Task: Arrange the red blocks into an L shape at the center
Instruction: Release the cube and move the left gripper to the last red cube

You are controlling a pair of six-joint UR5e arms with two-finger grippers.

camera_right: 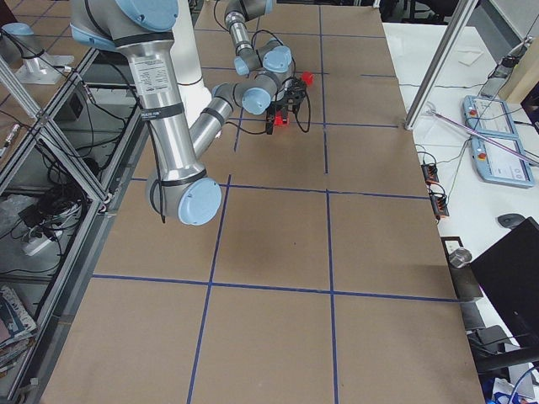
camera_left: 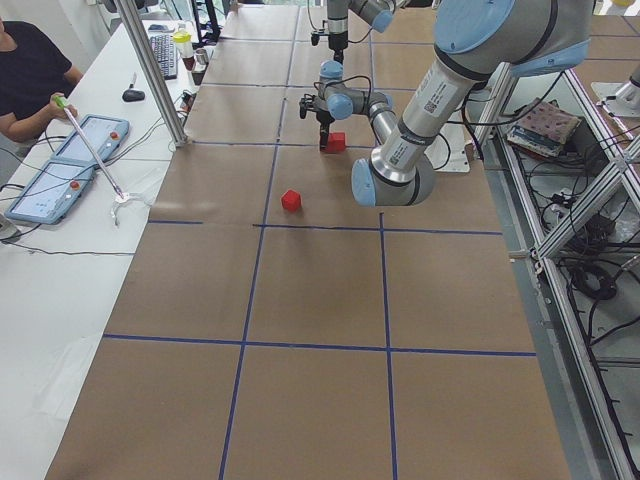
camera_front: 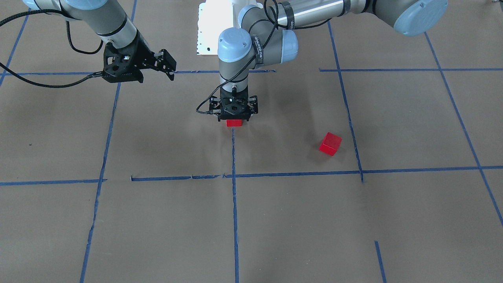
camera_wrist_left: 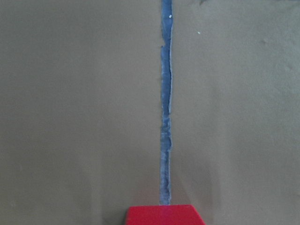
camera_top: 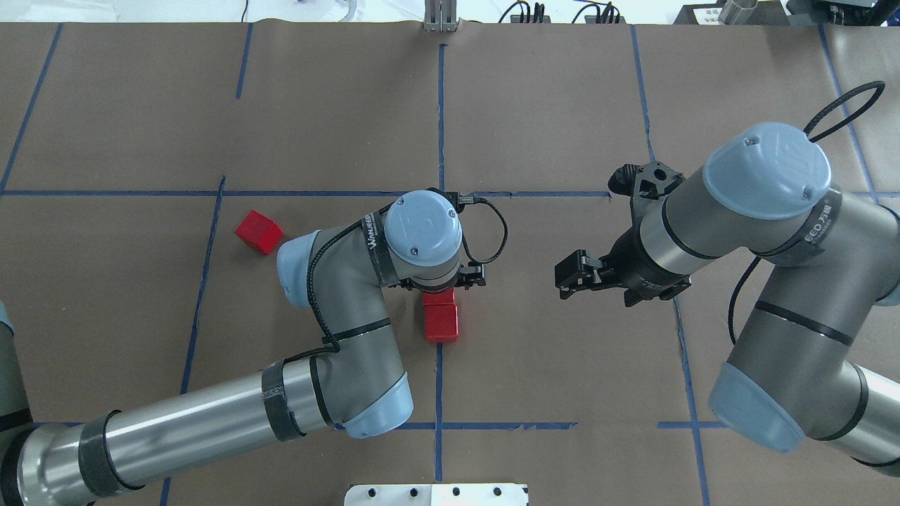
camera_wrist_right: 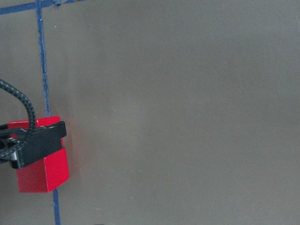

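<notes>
Two red blocks lie end to end on the blue tape line (camera_top: 441, 140) at the center. My left gripper (camera_front: 234, 118) points straight down at the table and its jaws stand wide open at the farther block (camera_front: 234, 123), whose top shows at the bottom edge of the left wrist view (camera_wrist_left: 164, 214). The nearer block (camera_top: 441, 327) touches it. The third red block (camera_top: 258, 232) lies alone, turned at an angle, to the left, also seen in the front-facing view (camera_front: 330, 144). My right gripper (camera_top: 566, 275) hovers open and empty to the right of the pair.
A white plate (camera_top: 436, 494) sits at the table's near edge by the robot's base. The left arm's wrist (camera_top: 344, 302) hangs over the table between the loose block and the pair. An operator (camera_left: 30, 70) with tablets sits at a side table.
</notes>
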